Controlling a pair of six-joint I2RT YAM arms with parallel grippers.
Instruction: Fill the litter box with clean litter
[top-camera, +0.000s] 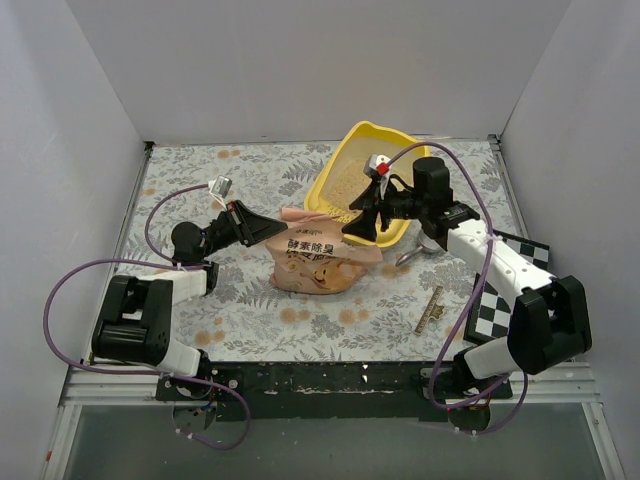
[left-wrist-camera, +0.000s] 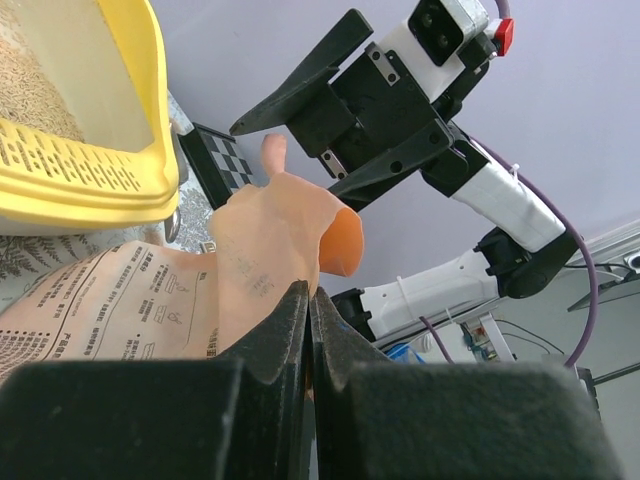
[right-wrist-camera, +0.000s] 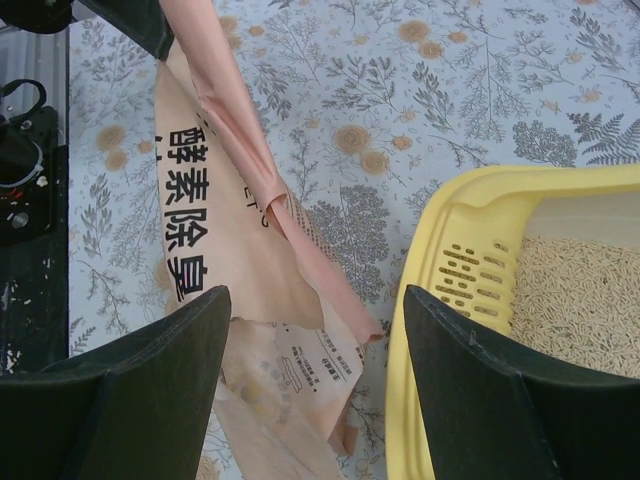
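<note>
Beige clean litter (top-camera: 341, 181) in litter box (top-camera: 362, 139)

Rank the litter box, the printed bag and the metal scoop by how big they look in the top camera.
1. litter box, largest, though partly covered.
2. bag, close behind, so the order is not certain.
3. metal scoop, by far the smallest and mostly hidden.
</note>
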